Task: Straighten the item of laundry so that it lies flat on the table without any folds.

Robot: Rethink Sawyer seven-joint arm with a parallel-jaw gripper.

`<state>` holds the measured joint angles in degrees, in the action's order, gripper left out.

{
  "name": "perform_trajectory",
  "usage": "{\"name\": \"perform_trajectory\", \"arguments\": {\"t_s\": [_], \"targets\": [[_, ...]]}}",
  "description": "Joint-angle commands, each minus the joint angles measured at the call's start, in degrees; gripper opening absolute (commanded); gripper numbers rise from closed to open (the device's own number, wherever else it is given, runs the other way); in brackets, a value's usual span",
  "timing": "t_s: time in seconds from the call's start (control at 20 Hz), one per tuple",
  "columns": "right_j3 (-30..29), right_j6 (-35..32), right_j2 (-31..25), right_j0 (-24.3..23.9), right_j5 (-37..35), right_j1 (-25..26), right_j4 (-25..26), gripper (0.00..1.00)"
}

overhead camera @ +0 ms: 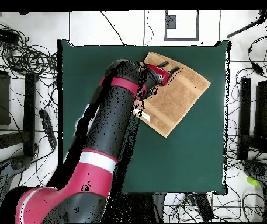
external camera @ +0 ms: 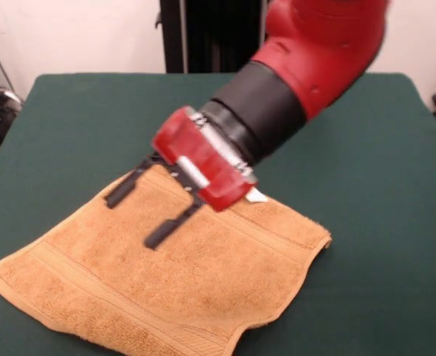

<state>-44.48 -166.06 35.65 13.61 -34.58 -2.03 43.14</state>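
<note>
The towel lies nearly flat by a table corner, one edge still curled. The claw hangs above it, fingers apart, holding nothing.

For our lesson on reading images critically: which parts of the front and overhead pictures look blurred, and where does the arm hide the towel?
Front view: the arm's red upper part is smeared, while the towel weave is crisp; the gripper, fingers apart, covers part of its far edge. Overhead view: the arm hides one towel corner on the table.
</note>
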Motion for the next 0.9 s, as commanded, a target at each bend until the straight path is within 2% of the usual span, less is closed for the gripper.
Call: {"name": "perform_trajectory", "arguments": {"t_s": [0.05, 0.3, 0.5, 0.65, 0.9], "targets": [[-13.55, 35.93, -19.32, -5.74, -5.8, -9.9, -7.44, 1.0], [-20.42, 42.31, -24.65, -11.24, -6.69, -15.81, -10.79, 1.0], [-24.67, 43.74, -28.79, -14.93, -6.94, -18.97, -13.55, 1.0], [-27.26, 48.25, -32.83, -17.74, -10.64, -21.79, -15.86, 1.0], [-31.9, 48.97, -38.33, -22.39, -10.44, -25.07, -18.15, 1.0]]}}
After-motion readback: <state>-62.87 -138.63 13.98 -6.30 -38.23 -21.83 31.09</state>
